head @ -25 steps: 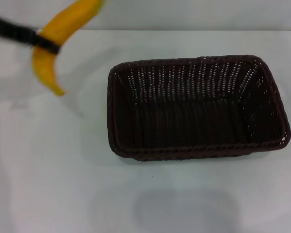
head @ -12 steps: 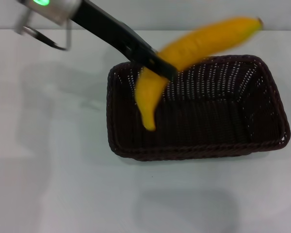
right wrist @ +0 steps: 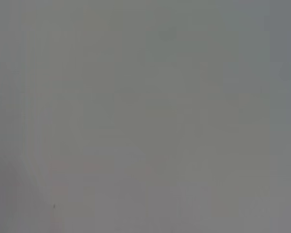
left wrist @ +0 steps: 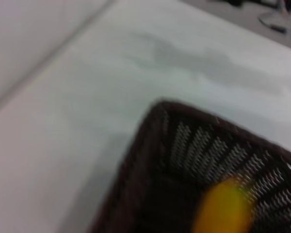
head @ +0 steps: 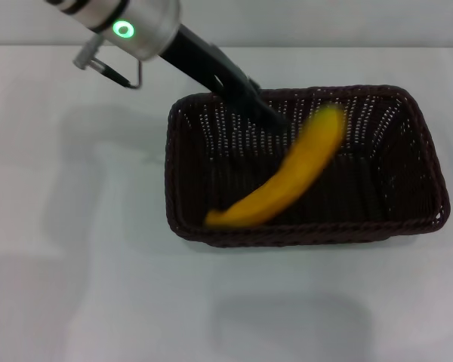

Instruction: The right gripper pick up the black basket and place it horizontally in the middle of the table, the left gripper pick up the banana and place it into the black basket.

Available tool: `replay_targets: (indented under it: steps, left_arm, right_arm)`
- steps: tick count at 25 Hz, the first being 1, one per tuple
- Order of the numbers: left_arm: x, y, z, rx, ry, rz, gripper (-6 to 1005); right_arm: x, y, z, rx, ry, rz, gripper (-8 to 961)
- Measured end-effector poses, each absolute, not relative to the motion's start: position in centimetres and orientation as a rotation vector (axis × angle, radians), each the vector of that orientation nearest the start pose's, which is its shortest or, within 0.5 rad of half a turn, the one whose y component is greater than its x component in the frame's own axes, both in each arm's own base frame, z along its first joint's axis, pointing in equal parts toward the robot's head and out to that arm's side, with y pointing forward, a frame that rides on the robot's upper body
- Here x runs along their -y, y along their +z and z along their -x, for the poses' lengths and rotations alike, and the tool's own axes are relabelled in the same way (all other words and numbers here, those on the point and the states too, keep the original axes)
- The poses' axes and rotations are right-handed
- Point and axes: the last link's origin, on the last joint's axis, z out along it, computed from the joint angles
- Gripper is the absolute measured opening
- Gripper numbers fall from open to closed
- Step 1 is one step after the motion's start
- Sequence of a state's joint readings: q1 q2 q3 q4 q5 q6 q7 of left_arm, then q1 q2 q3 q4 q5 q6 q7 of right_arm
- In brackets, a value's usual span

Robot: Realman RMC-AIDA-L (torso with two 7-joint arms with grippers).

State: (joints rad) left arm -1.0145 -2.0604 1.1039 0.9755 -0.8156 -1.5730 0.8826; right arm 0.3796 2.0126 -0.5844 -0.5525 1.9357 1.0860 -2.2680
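Banana [head: 283, 185] inside basket [head: 302, 237], frame centre, lying diagonally, lower tip near front rim; blurred, apparently dropping. Left gripper [head: 275, 118] over basket's upper-left part, just beside banana's upper end; fingers have let go. Right gripper not visible. Table [head: 83, 286] white. Banana judged light, firm, smooth-skinned, bruisable: grasp mid-body, gently.

— Position of the basket [head: 189, 162]?
— On the worktop [head: 75, 264], centre-right, long side across.

— Contents?
— The banana [head: 283, 185] lies in it, slanting from the near-left corner toward the far wall.

— Left gripper [head: 275, 121]?
— Over the basket's far-left part, behind the banana.
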Motion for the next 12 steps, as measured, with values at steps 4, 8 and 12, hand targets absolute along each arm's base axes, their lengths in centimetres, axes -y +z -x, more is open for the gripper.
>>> replay_targets:
  steps: [4,8,12]
  left_arm:
    - [-40.9,1.4,8.7,0.552,-0.099,2.85,835]
    - [-40.6,3.6,11.3,0.506,-0.266,2.706,872]
    - [-40.1,5.5,14.4,0.482,-0.399,2.54,872]
  right_arm:
    - [-35.6,11.9,-35.3,-0.508,0.717,1.674,829]
    - [-35.5,12.1,-35.2,-0.503,0.74,1.661,829]
    - [-35.1,12.1,-35.0,-0.495,0.774,1.652,829]
